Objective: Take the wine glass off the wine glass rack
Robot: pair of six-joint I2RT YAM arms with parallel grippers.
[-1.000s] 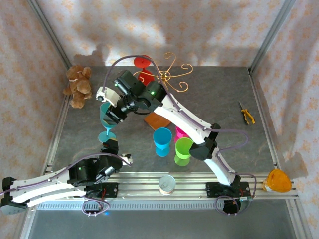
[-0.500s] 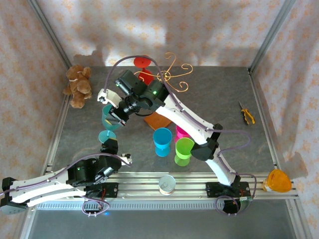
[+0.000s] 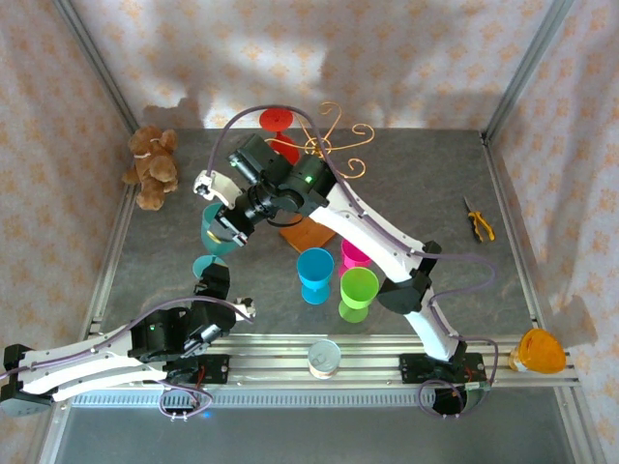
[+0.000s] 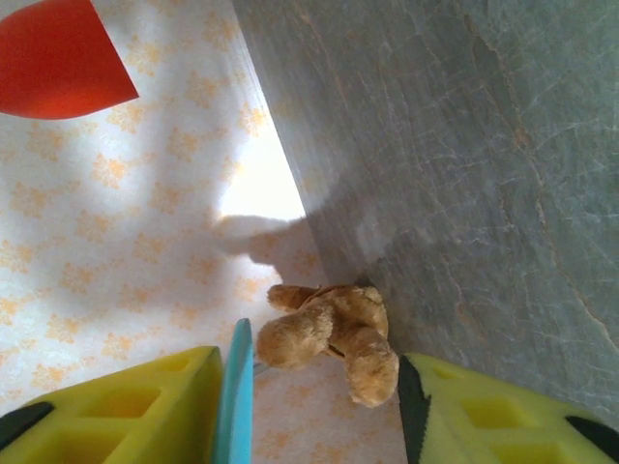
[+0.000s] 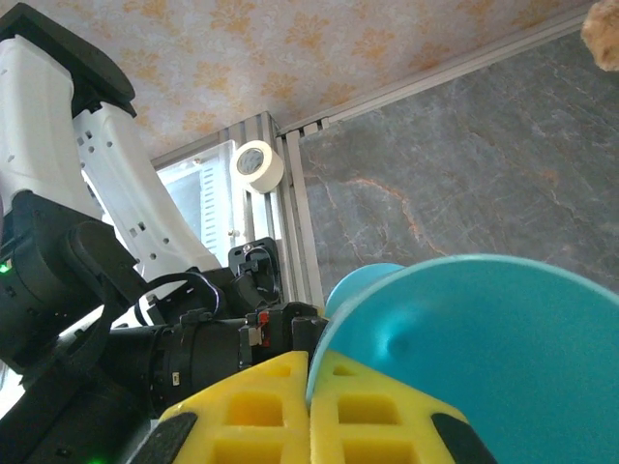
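Note:
The teal wine glass point(image 3: 215, 230) is off the rack, held at the left of the table. My right gripper point(image 3: 230, 215) is shut on its bowl rim, and the yellow pads point(image 5: 276, 411) pinch the teal wall point(image 5: 484, 348). My left gripper point(image 3: 211, 280) sits just below the glass's foot point(image 3: 203, 264). Its jaws stand open, with the foot's edge point(image 4: 235, 396) against the left finger point(image 4: 116, 411). The gold wire wine glass rack point(image 3: 334, 145) stands at the back on its wooden base point(image 3: 308, 234). A red wine glass point(image 3: 278, 130) is beside it.
A teddy bear point(image 3: 152, 166) lies at the back left corner. Blue point(image 3: 314, 274), pink point(image 3: 350, 256) and green point(image 3: 356, 290) cups stand mid-table. A tape roll point(image 3: 324, 358) sits on the front rail, pliers point(image 3: 477, 219) lie at the right, and an orange object point(image 3: 538, 351) is at the front right.
My right gripper has shut on the teal glass's bowl rim. My left gripper has opened off the glass's lower end. The glass has hardly moved.

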